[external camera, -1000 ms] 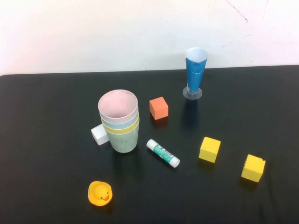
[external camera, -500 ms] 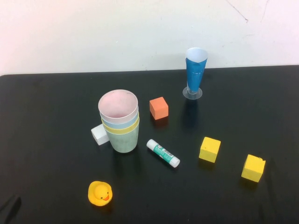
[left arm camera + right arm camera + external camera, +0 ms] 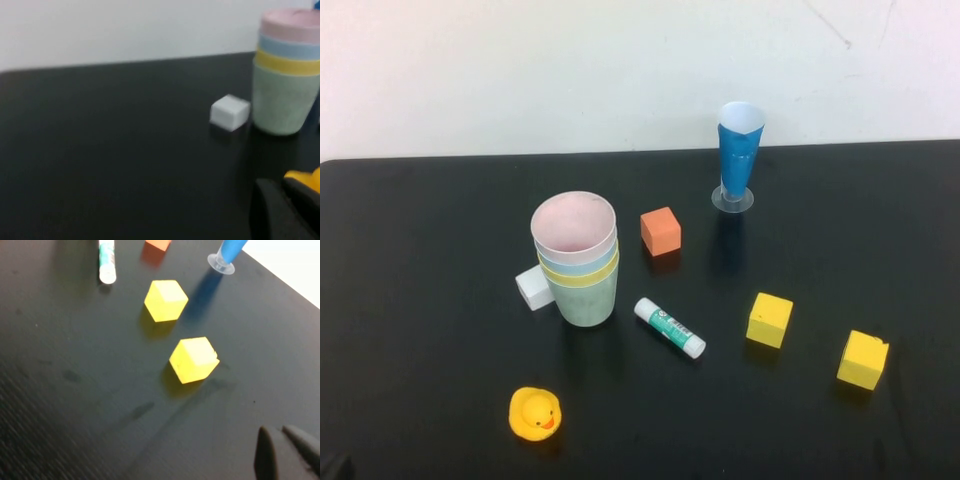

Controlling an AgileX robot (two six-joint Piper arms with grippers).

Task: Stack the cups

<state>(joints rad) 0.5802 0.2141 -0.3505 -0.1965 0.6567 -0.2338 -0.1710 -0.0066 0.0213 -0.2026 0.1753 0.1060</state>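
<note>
Pastel cups [image 3: 576,260] are all nested in one upright stack on the black desk [image 3: 420,250], pink on top, green at the bottom, with a small white block [image 3: 533,288] touching its left side. Left pincer [image 3: 285,212] hangs near the rubber duck [image 3: 534,413], closed and empty. Right pincer [image 3: 285,452] hangs near two yellow cubes [image 3: 194,359], also closed and empty.

Four cups [image 3: 287,75] stand nested upright on the black tabletop [image 3: 110,150]: green outermost, then yellow, blue, pink. A white cube [image 3: 229,112] sits just beside the stack. The left gripper [image 3: 285,212] is shut, near a partly hidden yellow duck [image 3: 306,179].
</note>
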